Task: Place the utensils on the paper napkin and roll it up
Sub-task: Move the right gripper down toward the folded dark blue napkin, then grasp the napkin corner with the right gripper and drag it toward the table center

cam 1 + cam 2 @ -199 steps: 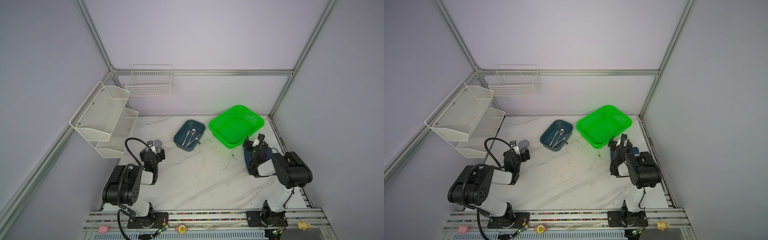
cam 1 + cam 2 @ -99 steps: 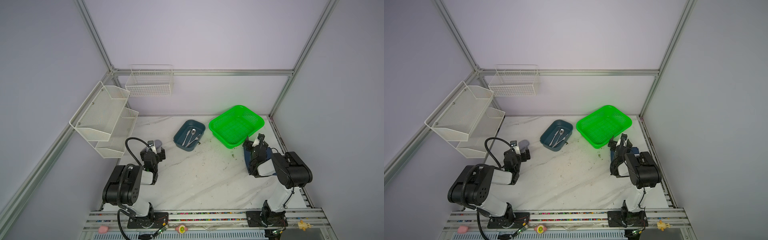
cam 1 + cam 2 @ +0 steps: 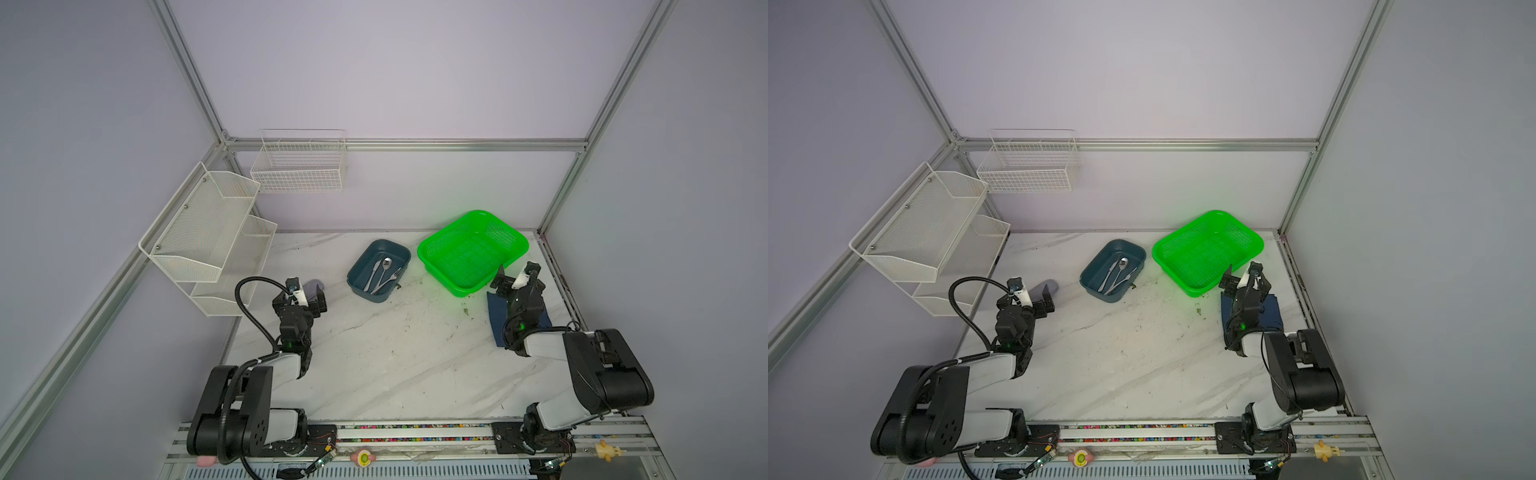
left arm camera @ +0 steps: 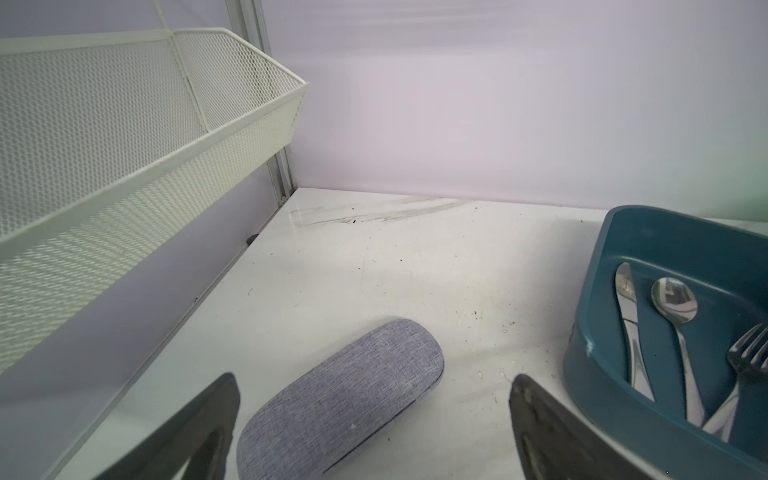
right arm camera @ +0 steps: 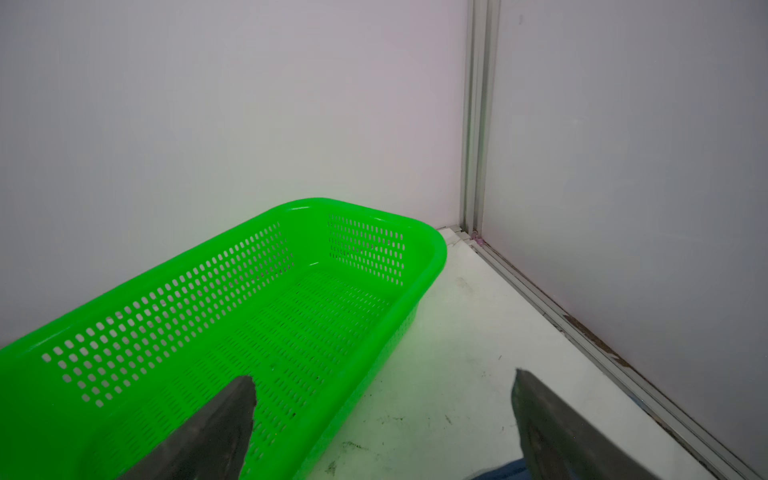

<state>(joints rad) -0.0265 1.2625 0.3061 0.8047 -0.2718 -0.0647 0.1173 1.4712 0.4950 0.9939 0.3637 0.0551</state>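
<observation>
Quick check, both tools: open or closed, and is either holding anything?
Left tool: open, holding nothing.
Right tool: open, holding nothing.

The right arm [image 3: 524, 309] covers most of the paper napkin [image 3: 495, 320].

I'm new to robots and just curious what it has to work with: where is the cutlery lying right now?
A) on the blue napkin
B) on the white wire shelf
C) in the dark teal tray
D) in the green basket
C: the knife, spoon and fork lie side by side inside the dark teal tray; the green basket holds nothing and the napkin bears none.
</observation>
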